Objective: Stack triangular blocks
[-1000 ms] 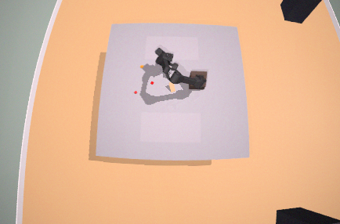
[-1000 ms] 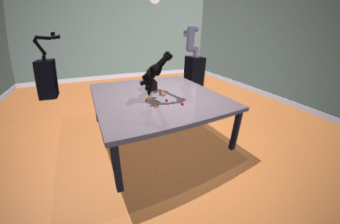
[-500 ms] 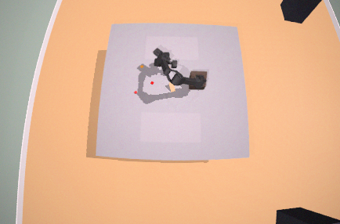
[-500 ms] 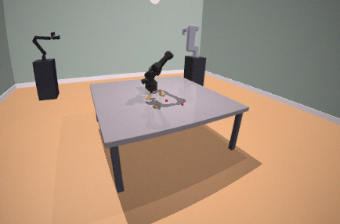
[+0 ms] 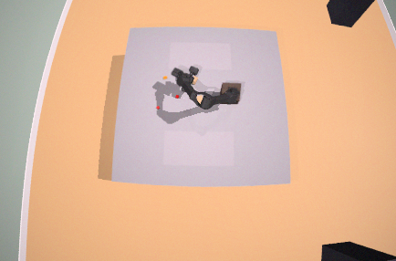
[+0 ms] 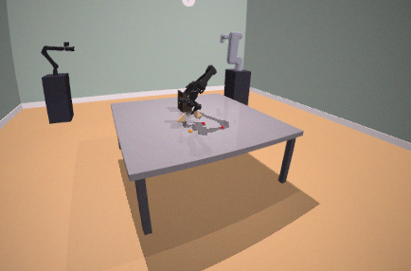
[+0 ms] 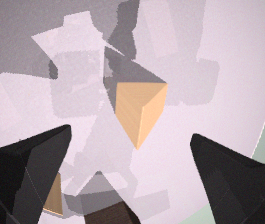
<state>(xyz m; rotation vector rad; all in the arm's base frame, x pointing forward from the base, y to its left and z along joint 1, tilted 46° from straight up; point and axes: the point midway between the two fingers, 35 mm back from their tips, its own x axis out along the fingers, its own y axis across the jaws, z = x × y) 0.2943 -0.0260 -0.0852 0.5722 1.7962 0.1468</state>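
Nearest, a small orange piece (image 5: 165,78) (image 6: 190,131) lies left of two red ones. Farther back, I see the left triangular block (image 5: 194,79) (image 6: 182,117) (image 7: 141,112) apart from the right triangular block (image 5: 200,99) (image 6: 198,115) (image 7: 55,196), unstacked on the table (image 5: 201,176) (image 6: 213,152). My gripper (image 5: 185,74) (image 6: 195,107) (image 7: 132,136) stands essentially wide open, holding nothing. Beyond is the arm's brown base (image 5: 224,86) (image 6: 180,94) (image 7: 112,215).

Table (image 5: 201,173) (image 6: 170,154) (image 7: 237,75): flat grey top, dark legs, paler patches and shadows on it. Brown arm base (image 5: 224,86) (image 6: 189,106) (image 7: 109,215) sits on it; places below are relative to that base. Two tan triangular blocks, apart: nearer block (image 5: 200,99) (image 6: 198,115) (image 7: 54,196) near the base, farther block (image 5: 194,79) (image 6: 182,117) (image 7: 141,107) a bit farther out. Nearer red piece (image 5: 177,97) (image 6: 203,123) beyond both blocks. Orange piece (image 5: 164,78) (image 6: 190,131) farther out, other red piece (image 5: 158,108) (image 6: 223,127) farthest. Both reds and the orange too small to identify.
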